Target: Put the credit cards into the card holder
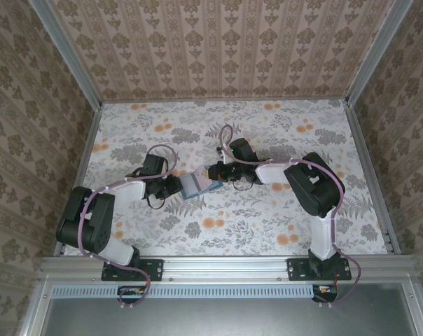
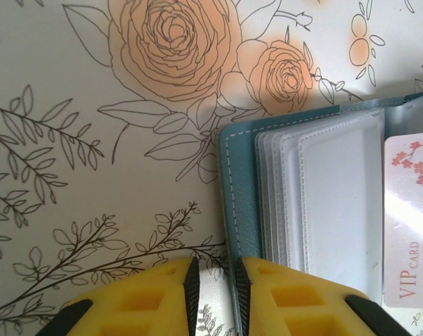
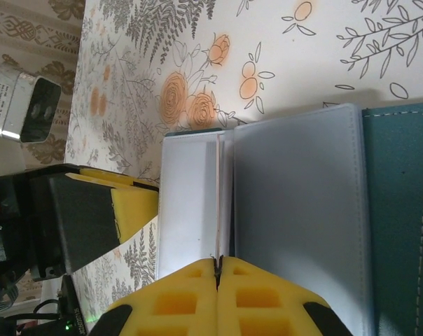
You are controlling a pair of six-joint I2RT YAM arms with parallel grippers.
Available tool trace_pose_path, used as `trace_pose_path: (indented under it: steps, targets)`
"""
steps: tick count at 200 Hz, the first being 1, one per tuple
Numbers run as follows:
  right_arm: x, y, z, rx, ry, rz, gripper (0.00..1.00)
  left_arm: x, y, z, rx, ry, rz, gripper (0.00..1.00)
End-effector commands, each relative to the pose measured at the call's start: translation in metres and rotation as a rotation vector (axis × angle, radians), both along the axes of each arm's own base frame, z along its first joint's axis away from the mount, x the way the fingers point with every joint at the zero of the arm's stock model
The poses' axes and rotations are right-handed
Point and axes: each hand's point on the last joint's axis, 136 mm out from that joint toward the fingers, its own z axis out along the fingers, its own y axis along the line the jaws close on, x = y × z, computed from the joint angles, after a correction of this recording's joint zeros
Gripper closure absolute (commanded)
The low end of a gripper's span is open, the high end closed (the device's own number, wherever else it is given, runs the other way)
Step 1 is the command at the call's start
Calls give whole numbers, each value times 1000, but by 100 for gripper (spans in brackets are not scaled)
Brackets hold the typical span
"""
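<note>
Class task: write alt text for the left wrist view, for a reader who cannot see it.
A teal card holder lies open on a floral-print table, its stacked clear plastic sleeves showing. A pale card printed with VIP CARD and red blossoms sits at the right edge. At the bottom, the left claw's yellow fingers stand part open at the holder's teal edge.

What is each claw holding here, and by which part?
Left claw holds nothing; it is part open at the teal card holder's cover edge. Right claw is shut on a thin card's edge.
</note>
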Motion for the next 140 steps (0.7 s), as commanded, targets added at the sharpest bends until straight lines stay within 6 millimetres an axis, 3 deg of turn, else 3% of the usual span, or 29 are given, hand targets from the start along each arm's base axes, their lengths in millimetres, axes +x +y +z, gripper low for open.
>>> trace_pose_path:
  steps: [1,34,140]
  targets:
    - [4,2,-2,11,18,-1,92,4,-9,-1,-22,1,-3,75]
    - [10,-8,-8,-27,8,-50,92,4,-9,-1,-18,2,-5,75]
    - [9,-8,-21,-33,87,-76,93,6,-16,-6,-18,10,-17,75]
